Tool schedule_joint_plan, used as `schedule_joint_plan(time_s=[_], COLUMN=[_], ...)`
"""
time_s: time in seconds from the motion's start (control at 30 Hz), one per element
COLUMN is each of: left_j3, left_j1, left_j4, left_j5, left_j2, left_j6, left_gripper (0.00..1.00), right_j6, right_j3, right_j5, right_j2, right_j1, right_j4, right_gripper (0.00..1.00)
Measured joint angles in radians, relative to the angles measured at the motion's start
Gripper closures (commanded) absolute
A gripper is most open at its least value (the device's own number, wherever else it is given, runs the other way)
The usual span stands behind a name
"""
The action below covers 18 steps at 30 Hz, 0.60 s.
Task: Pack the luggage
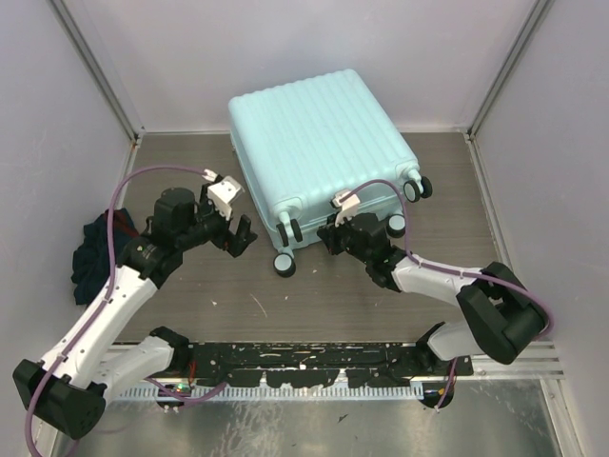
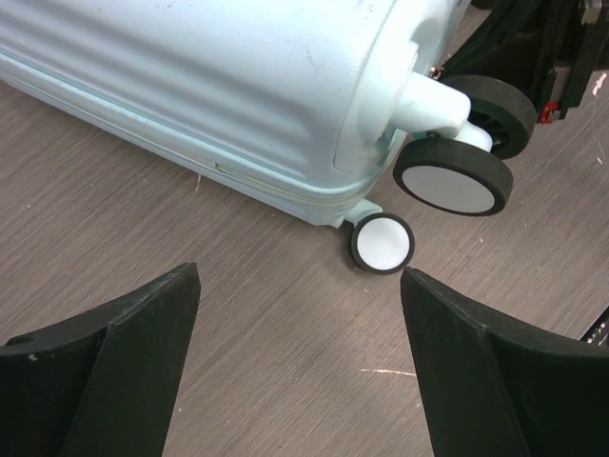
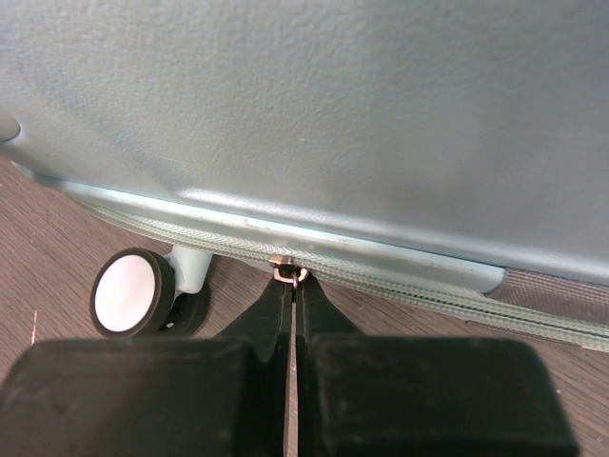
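The luggage (image 1: 324, 138) is a pale mint ribbed hard-shell suitcase lying closed on the wooden table, wheels toward me. My right gripper (image 1: 335, 231) is at its near edge, shut on the small metal zipper pull (image 3: 290, 276) on the zip track (image 3: 428, 290); in the right wrist view the gripper (image 3: 295, 290) has its jaws pressed together under the shell (image 3: 333, 114). My left gripper (image 1: 243, 238) is open and empty, just left of the near-left wheels. In the left wrist view the gripper (image 2: 300, 276) faces a wheel (image 2: 383, 243) and the shell (image 2: 209, 86).
A dark bundle of clothes (image 1: 95, 252) lies at the table's left edge beside my left arm. Black wheels with white hubs (image 1: 284, 264) (image 1: 416, 188) stick out from the suitcase's near side. Pale walls enclose the table on three sides.
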Motion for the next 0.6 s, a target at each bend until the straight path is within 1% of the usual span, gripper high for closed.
schedule_joint_plan(time_s=[0.07, 0.1, 0.2, 0.23, 0.33, 0.37, 0.4, 0.47, 0.53, 0.6], left_j3=[0.0, 0.0, 0.006, 0.012, 0.039, 0.063, 0.068, 0.139, 0.24, 0.327], left_j1=[0.0, 0.0, 0.0, 0.0, -0.008, -0.014, -0.02, -0.039, -0.057, -0.078], left_j4=[-0.011, -0.019, -0.06, -0.081, -0.153, -0.197, -0.205, -0.29, -0.359, -0.412], left_j5=[0.015, 0.027, 0.097, 0.132, 0.239, 0.284, 0.292, 0.338, 0.375, 0.395], left_j2=[-0.002, -0.003, -0.003, -0.003, -0.005, -0.001, 0.001, 0.045, 0.121, 0.201], left_j6=[0.027, 0.046, 0.148, 0.201, 0.403, 0.528, 0.552, 0.733, 0.898, 1.039], left_gripper=[0.16, 0.14, 0.02, 0.01, 0.02, 0.03, 0.03, 0.03, 0.03, 0.04], right_j6=[0.0, 0.0, -0.006, -0.011, -0.023, -0.027, -0.032, -0.039, -0.044, -0.05], right_j3=[0.0, 0.0, 0.0, 0.0, 0.0, 0.0, 0.0, 0.0, 0.0, 0.0], right_j5=[0.002, 0.002, 0.005, 0.006, 0.01, 0.011, 0.01, 0.011, 0.011, 0.011], right_j2=[-0.009, -0.016, -0.03, -0.034, -0.042, -0.043, -0.043, -0.043, -0.043, -0.043], right_j1=[0.0, 0.0, 0.002, 0.004, 0.005, 0.005, 0.006, 0.006, 0.006, 0.006], right_j4=[-0.008, -0.015, -0.036, -0.044, -0.056, -0.058, -0.058, -0.058, -0.058, -0.058], right_gripper=[0.99, 0.99, 0.99, 0.99, 0.99, 0.99, 0.99, 0.99, 0.99, 0.99])
